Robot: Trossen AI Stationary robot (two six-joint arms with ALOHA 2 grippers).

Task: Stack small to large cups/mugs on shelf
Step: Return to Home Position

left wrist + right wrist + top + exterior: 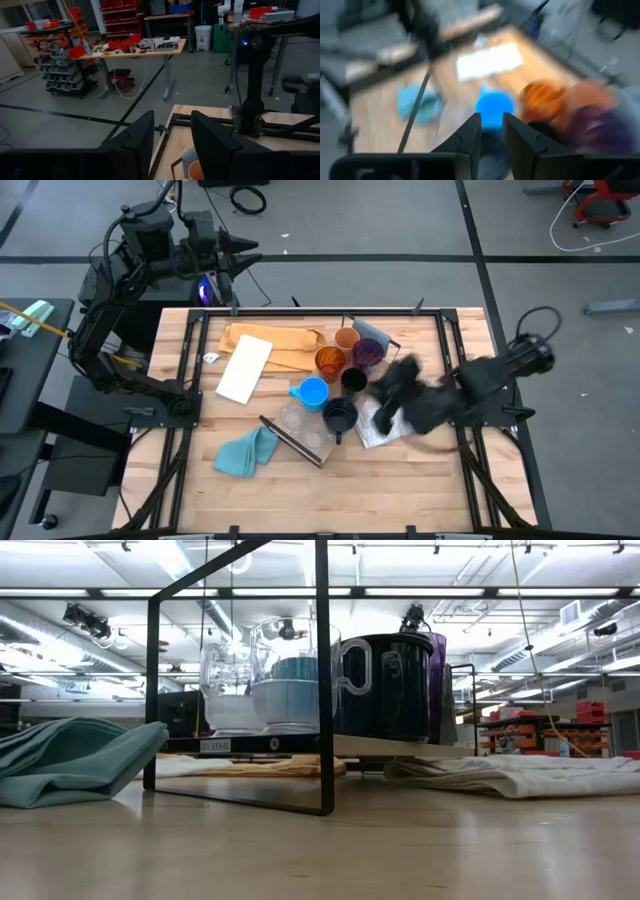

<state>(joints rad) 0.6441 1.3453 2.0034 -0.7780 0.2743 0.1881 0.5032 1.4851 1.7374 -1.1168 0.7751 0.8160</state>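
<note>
I'm moving my right gripper [491, 122], narrow-jawed and empty, at 3 o'clock of the dark mug [340, 417]; swinging low risks clipping it.

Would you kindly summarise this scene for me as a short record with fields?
shelf: holds the cups
cups: tan cup, amber cup, purple tumbler, black cup, light blue mug, dark mug, clear cups
left gripper: past the table's edge, fingers open
right gripper: beside the cups, fingers open, empty
teal cloth: on the table near the clear cups
</note>
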